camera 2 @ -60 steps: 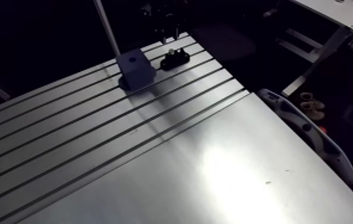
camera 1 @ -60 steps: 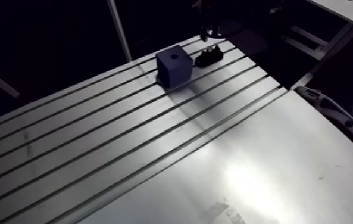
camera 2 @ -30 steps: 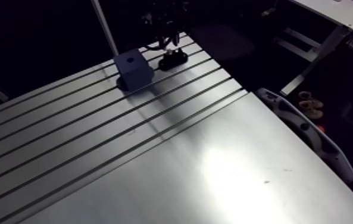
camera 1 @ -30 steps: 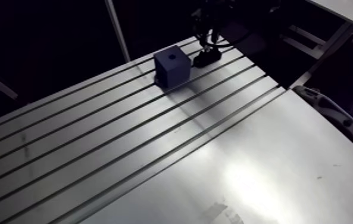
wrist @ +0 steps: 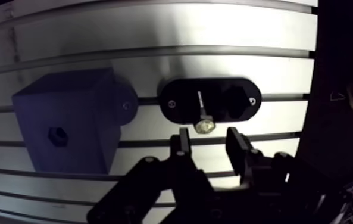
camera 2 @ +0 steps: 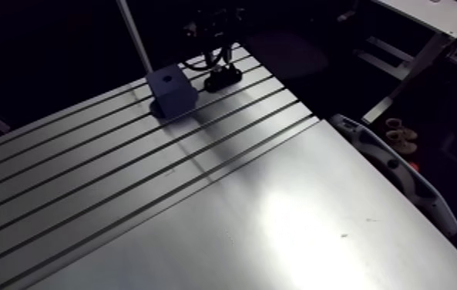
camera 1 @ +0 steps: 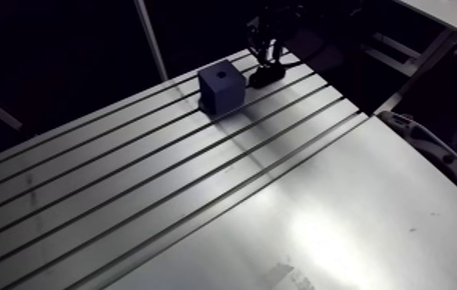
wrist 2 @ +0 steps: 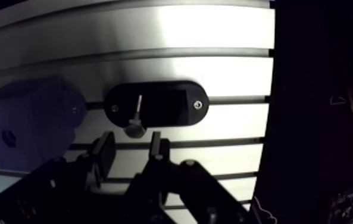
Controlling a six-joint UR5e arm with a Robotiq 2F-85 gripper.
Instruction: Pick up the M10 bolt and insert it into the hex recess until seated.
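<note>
We see the gripper [wrist: 208, 142] held low over a slotted aluminium table [wrist: 155, 27], its 2 fingers [wrist: 182, 145] spread apart with nothing between them. Just ahead of the gap, at 12 o'clock from the gripper, the M10 bolt [wrist: 203, 124] sits in a black oval holder [wrist: 235, 101]. Its hex head is nearest the fingers and its thin shank points away. The fingers do not touch it. At about 10 o'clock from the gripper, just beside the holder, stands a dark blue block [wrist: 77, 101] with the hex recess [wrist: 57, 136] empty in its upper face. In the arm view, block and holder sit side by side near the table's far edge.
</note>
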